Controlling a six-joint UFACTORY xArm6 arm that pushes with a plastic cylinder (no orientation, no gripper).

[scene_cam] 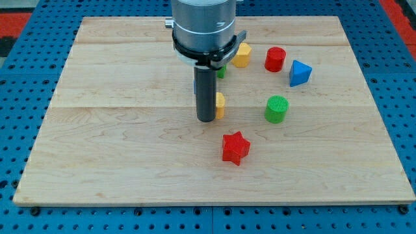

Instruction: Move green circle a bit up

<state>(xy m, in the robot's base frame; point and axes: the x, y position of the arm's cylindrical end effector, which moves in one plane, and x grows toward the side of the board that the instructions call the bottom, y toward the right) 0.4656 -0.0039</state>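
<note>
The green circle (276,108), a ribbed green cylinder, stands right of the board's centre. My tip (206,119) rests on the board well to the view's left of it, touching or just beside a yellow block (220,104) that the rod partly hides. A red star (235,147) lies below, between my tip and the green circle. A red cylinder (275,59) and a blue triangle (299,73) stand above the green circle.
A yellow hexagon block (242,55) sits at the top centre. A green block (221,71) peeks out behind the rod, mostly hidden. The wooden board (117,130) lies on a blue perforated table.
</note>
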